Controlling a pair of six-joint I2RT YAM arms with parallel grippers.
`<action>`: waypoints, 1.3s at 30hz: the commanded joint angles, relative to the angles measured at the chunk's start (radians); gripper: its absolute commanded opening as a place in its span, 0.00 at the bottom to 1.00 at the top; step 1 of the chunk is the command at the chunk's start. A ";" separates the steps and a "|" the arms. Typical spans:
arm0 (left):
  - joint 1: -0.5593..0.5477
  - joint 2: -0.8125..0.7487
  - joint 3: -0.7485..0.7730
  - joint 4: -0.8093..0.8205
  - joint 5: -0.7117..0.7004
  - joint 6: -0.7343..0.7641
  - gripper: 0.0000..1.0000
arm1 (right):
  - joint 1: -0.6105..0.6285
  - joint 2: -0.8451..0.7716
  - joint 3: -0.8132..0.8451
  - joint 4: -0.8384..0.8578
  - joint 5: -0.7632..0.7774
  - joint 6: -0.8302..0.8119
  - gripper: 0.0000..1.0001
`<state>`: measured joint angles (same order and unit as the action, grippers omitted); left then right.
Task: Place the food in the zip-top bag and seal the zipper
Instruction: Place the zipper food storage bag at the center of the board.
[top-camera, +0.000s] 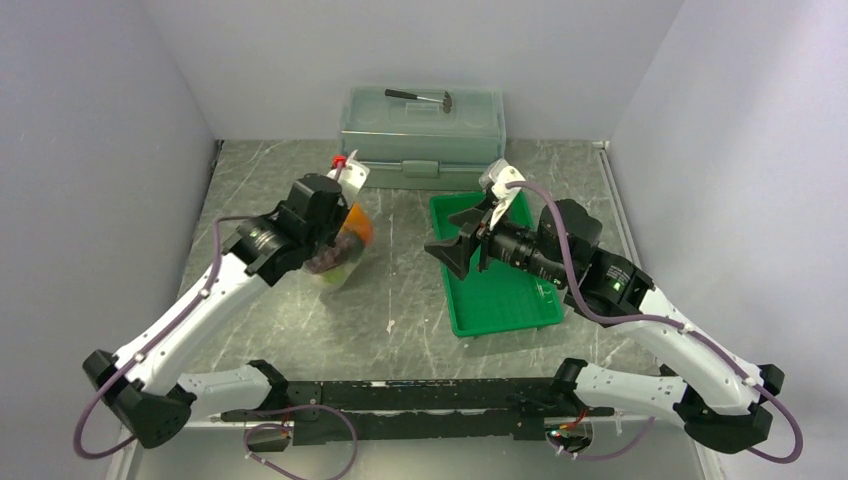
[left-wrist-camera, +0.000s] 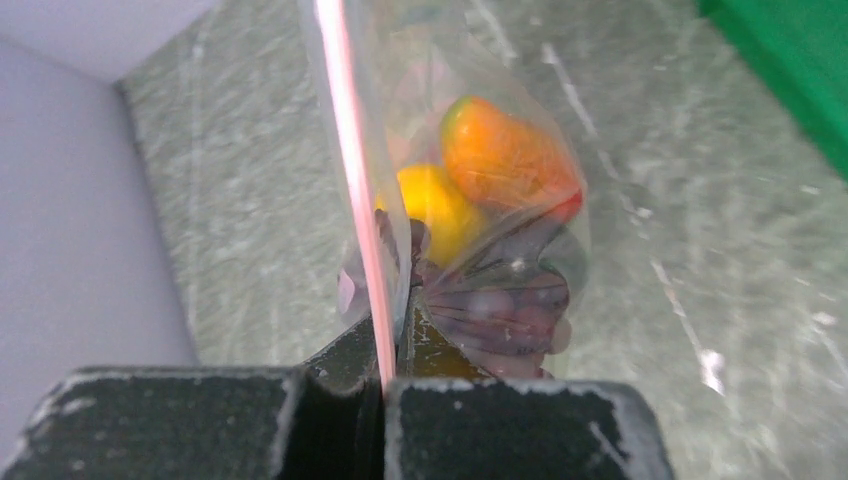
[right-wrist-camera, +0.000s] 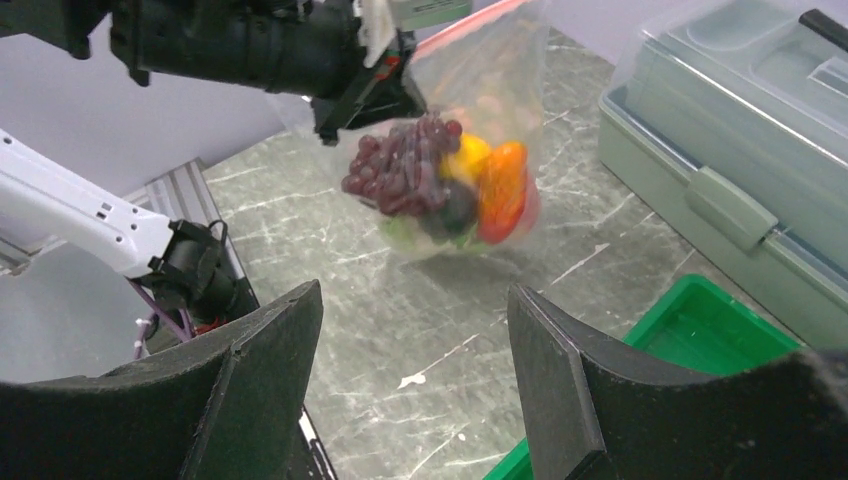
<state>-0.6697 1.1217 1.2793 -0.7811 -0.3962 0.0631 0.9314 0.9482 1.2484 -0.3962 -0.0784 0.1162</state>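
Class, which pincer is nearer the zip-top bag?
Left. The left pincer is shut on the bag at its zipper edge; the right pincer is open, apart from it, near the green tray.

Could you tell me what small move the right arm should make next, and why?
Probably bring the open right gripper across to the pink zipper strip, ready to pinch it. The left gripper clamps that strip, holding the zip-top bag up with the food inside, and whether the zipper is fully closed cannot be told.
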 joint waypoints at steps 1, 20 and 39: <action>0.001 0.057 -0.011 0.187 -0.273 0.133 0.00 | -0.009 -0.021 -0.025 0.068 -0.009 0.010 0.72; -0.093 0.276 -0.003 0.007 -0.061 -0.054 0.00 | -0.026 -0.115 -0.075 0.033 0.010 -0.011 0.72; -0.347 0.184 -0.172 0.028 -0.059 -0.415 0.45 | -0.027 -0.156 -0.150 0.048 0.035 -0.007 0.75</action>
<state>-0.9668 1.3510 1.1248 -0.7628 -0.4324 -0.2321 0.9062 0.8093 1.1042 -0.3801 -0.0643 0.1085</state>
